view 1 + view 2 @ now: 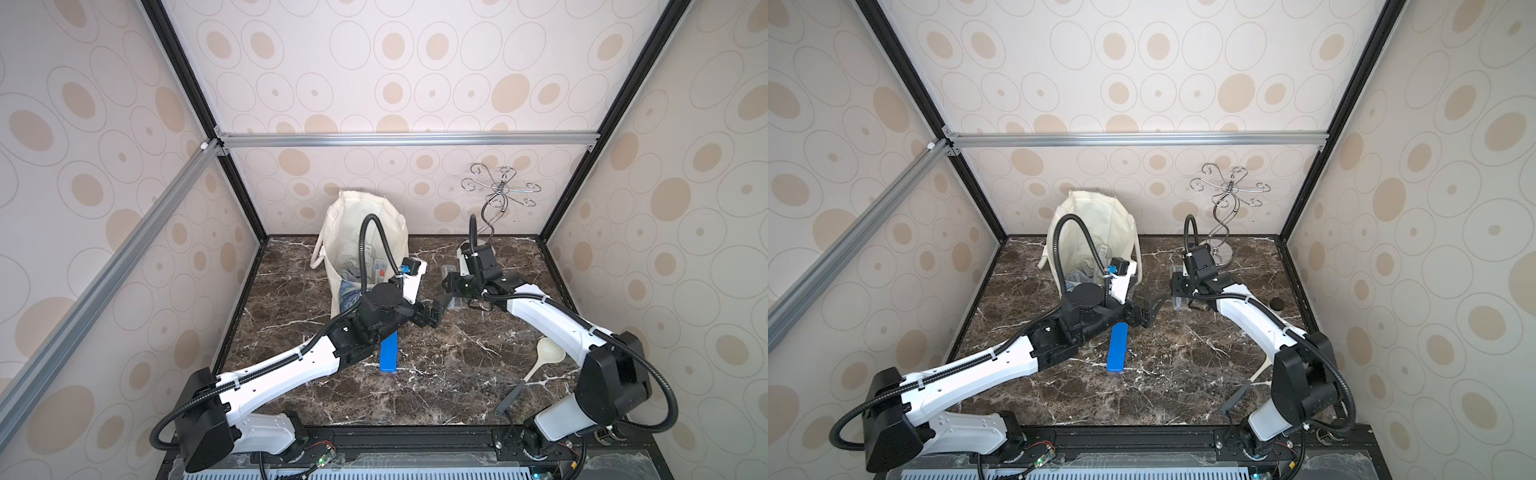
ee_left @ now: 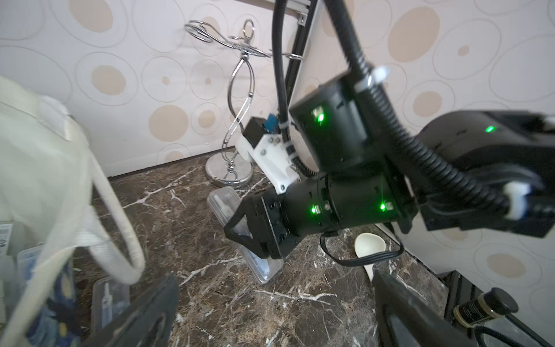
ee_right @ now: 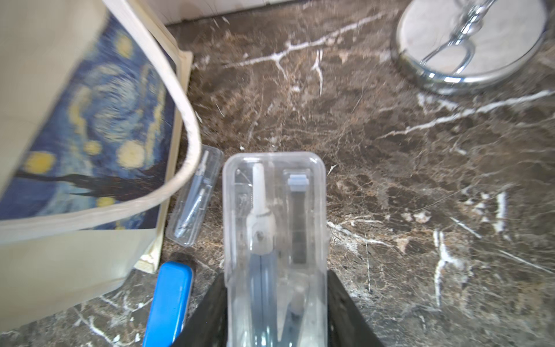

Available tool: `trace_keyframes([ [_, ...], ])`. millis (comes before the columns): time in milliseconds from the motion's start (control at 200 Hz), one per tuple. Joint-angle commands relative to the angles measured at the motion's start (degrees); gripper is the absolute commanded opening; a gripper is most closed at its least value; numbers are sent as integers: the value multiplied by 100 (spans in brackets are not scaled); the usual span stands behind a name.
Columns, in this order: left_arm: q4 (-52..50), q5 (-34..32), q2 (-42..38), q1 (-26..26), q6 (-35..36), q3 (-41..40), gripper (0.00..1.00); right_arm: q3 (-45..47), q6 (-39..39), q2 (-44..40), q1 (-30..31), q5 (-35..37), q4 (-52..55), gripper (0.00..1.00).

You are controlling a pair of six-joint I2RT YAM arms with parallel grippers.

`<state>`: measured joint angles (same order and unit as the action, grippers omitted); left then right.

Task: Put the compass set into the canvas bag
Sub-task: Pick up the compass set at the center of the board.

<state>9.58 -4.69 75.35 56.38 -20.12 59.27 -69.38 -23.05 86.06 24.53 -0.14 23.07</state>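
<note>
Canvas bag [image 1: 345, 232] stands upright at 12 o'clock on the worktop [image 1: 436, 382], mouth open, items inside. Left gripper [image 1: 440, 309] is just right of it, fingers spread wide, empty. Compass set [image 3: 274, 216], in a clear case, sits at the bag's 3 o'clock, clamped at one end by right gripper [image 3: 276, 318] fingers. Can't tell if its far end is off the worktop.

Step, I'd say: carry after grasp. Next: bring the case to the open left gripper, close that on it, let go with the right, take it to the bag with the left.

Writing: none legible. Bag shows a starry-night print; labels inside are too small to read.
</note>
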Motion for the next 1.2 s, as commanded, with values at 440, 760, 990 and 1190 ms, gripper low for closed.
trace_keyframes([
  [440,1090,-26,1146,292,38,734,94,84,99,-1600,-172,-356,324,41],
  [760,2003,-123,1436,293,-531,322,82,174,-39,-1964,-183,-579,135,41],
  [990,2032,-16,1744,281,-762,517,77,228,-103,-2144,-188,-771,39,41],
  [1190,2230,-12,1948,185,-1048,602,66,296,-165,-2251,-187,-924,-39,41],
])
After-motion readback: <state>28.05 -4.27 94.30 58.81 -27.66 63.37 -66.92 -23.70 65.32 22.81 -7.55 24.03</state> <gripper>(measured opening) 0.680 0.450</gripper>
